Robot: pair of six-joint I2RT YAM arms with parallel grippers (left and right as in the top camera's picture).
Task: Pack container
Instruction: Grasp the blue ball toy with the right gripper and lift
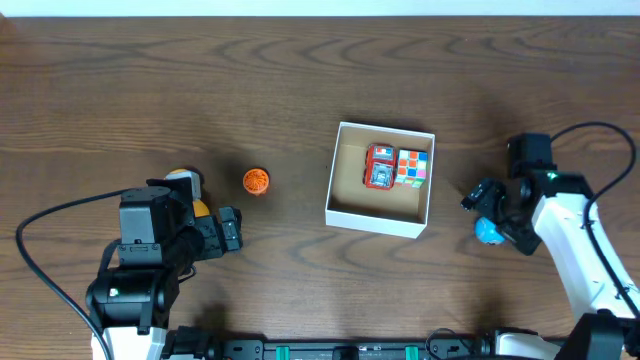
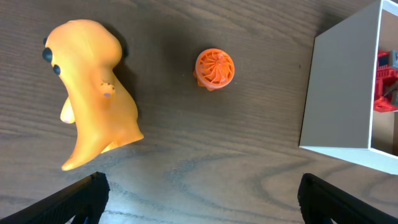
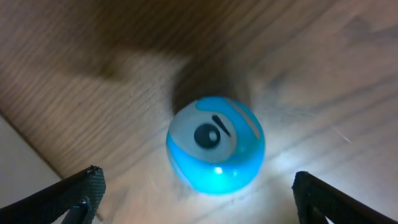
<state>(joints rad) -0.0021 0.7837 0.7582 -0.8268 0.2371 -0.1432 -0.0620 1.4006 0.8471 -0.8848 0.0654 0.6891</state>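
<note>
overhead: square white cardboard container (image 1: 350, 197) sitting centre-right on the table; orange toy figure (image 1: 185, 180) lying half hidden under left arm (image 1: 150, 235) | left wrist: left gripper (image 2: 202, 199) gaping wide, gripping nothing, fingertips (image 2: 87, 196) cropped | right wrist: right gripper (image 3: 199, 193) spreading wide, empty, over a blurry glossy blue ball (image 3: 216, 144)

The container (image 1: 375, 224) is white outside, tan-brown inside, with a red toy (image 1: 380, 167) and a multicoloured checkered cube (image 1: 412, 168). To its left are an orange ball (image 2: 214, 68) with swirl ribs and a yellow-orange figure (image 2: 93, 93). To its right is a blue ball (image 3: 215, 144) with a grey patch.

One each: container (image 1: 377, 222), red toy (image 1: 379, 167), puzzle cube (image 1: 411, 168), orange ball (image 1: 256, 181), blue ball (image 1: 488, 231), orange figure (image 2: 93, 93).
</note>
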